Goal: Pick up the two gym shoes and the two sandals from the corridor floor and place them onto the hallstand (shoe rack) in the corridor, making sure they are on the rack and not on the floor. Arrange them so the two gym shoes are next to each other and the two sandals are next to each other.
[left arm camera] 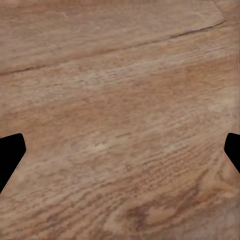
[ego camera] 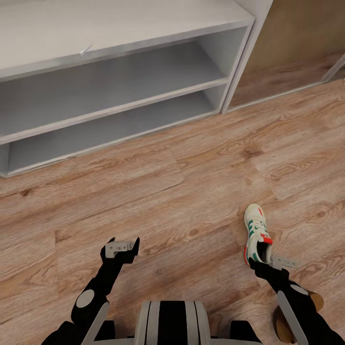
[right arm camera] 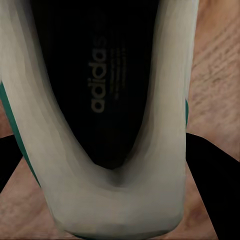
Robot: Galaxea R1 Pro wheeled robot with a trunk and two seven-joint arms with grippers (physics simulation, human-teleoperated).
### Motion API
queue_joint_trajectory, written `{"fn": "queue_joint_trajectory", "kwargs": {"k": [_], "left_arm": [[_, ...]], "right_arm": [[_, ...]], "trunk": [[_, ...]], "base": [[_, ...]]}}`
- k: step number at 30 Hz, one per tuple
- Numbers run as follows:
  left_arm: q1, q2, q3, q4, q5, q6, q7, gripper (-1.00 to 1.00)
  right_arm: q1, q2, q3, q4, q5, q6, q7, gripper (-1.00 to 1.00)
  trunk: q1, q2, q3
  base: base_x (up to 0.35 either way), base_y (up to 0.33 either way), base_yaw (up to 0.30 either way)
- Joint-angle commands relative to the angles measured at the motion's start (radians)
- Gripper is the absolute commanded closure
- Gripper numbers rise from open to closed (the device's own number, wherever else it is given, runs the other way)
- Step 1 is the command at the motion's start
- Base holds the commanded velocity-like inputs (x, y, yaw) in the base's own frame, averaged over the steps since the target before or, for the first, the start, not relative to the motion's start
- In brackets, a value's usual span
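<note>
In the head view the rack [ego camera: 120, 72] stands across the upper part of the scene, and its flat top and both open shelves, as far as they show, carry no shoe; so nothing appears placed yet, and I judge the task to be at its start. One gym shoe [ego camera: 256, 233] lies on the floor [ego camera: 191, 191] at the lower right, well apart from the rack, toe pointing away from the robot. The right gripper [ego camera: 268, 262] is at its heel, and whether the shoe is already lifted or only being taken cannot be told from here. Something tan-brown [ego camera: 282, 326] peeks out beside the right arm near the lower edge; it may be a sandal, but too little shows to be sure. The left gripper [ego camera: 122, 247] hangs over bare floor with its fingers wide and nothing between them. In the left wrist view the two dark fingers [left arm camera: 10, 155] stand far apart at either side, with plain wood planks [left arm camera: 120, 120] between them, which bears out that this gripper is empty. In the right wrist view the shoe's heel [right arm camera: 115, 200] and dark insole sit close under the camera, and the dark fingers [right arm camera: 205, 190] flank the heel on both sides; they look closed on it, though actual contact is hard to confirm. Left to do, by my reading: carry this shoe to the rack, then find and place its mate beside it, then both sandals side by side.
</note>
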Motion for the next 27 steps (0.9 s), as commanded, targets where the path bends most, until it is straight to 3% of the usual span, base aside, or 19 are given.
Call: {"fn": "queue_joint_trajectory", "kwargs": {"k": [1,12,20,27], "left_arm": [[0.001,0.000,-0.002,-0.002,0.008,0.002,0.012,-1.00],[-0.001,0.000,-0.006,-0.001,0.010,0.007,0.141,-1.00],[-0.042,0.002,0.003,0.007,0.016,0.059,0.152,-1.00],[-0.090,0.002,0.010,0.088,0.018,0.070,0.153,-1.00]], "right_arm": [[0.000,0.000,0.001,-0.002,-0.010,0.017,-0.007,1.00],[0.000,0.000,0.002,-0.001,-0.010,0.049,-0.008,1.00],[0.000,0.001,0.003,0.003,-0.010,0.066,-0.008,1.00],[0.000,0.005,0.005,0.009,-0.009,0.066,-0.007,1.00]], "trunk": [[-0.001,0.000,0.003],[-0.006,0.003,0.046],[-0.036,0.058,0.071],[-0.063,0.107,0.093]], "base": [[0.000,0.000,0.000],[0.000,0.000,0.000],[0.000,0.000,0.000],[0.000,0.000,0.000]]}}
